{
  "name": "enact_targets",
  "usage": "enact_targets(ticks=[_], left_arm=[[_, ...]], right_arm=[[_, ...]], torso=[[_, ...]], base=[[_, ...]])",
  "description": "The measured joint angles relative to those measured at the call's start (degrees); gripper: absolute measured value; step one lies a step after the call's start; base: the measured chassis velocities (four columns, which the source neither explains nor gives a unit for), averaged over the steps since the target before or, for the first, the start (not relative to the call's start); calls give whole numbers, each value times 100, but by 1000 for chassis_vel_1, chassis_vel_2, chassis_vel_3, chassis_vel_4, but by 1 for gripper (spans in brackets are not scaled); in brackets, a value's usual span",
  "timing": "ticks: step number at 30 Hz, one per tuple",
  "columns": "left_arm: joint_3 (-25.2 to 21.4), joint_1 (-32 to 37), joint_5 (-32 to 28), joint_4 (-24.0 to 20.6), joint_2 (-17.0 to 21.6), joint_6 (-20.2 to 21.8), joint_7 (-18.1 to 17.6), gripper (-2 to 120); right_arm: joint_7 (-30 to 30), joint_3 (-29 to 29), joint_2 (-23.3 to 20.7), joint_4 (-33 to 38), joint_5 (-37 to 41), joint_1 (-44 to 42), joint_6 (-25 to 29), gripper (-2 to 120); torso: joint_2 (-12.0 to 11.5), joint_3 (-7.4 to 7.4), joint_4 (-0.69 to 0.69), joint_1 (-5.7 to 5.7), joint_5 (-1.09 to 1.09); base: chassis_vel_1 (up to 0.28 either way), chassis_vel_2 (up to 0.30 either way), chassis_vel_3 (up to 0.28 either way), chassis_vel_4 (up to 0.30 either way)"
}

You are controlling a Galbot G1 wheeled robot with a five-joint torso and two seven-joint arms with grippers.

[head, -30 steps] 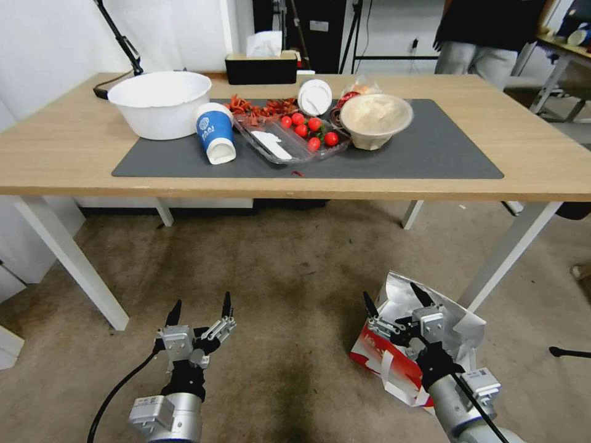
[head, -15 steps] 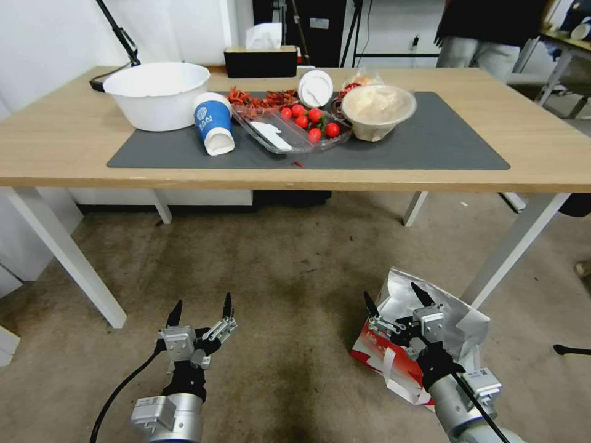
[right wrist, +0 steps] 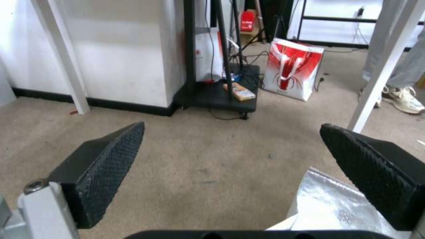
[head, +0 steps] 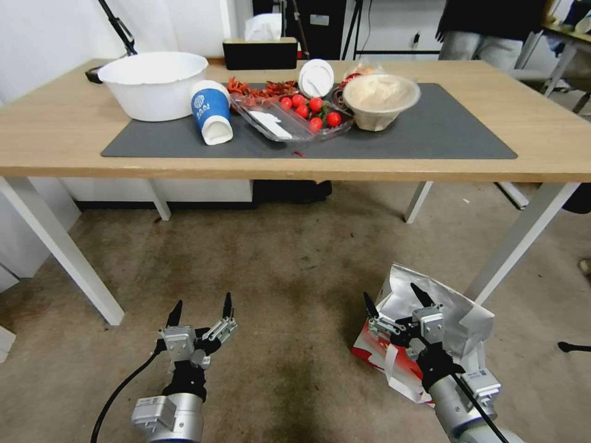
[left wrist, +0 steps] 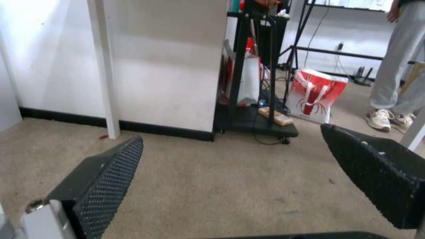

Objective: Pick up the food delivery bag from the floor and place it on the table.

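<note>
Right gripper (head: 396, 299) (open) above food delivery bag (head: 452, 307), beside table leg (head: 520, 237).

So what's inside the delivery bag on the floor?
The delivery bag gapes open, showing crinkled silver foil lining. No contents are visible, but the right tool, open and held over it, covers part of the mouth, and the bottom is hidden.

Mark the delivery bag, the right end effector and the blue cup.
food delivery bag (head: 455, 304), head view, foil lining.
right end effector (head: 396, 300), head view, midway between fingertips.
blue cup (head: 210, 109), head view, blue sleeve.
</note>
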Motion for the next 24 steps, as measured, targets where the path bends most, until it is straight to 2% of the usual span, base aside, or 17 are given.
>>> enact_targets(ticks=[10,24], left_arm=[[-18,-2,-3,7,4,-3,15,100],[-5,-5,15,27,-13,-12,27,100]], right_arm=[[0,-8,5,-25,-2,6,0,100],[0,-2,-4,-45,1,17,3,100]], torso=[[-190,-132,0,-56,0],[-532,-412,0,-117,0]], base=[[0,0,0,0],[0,0,0,0]])
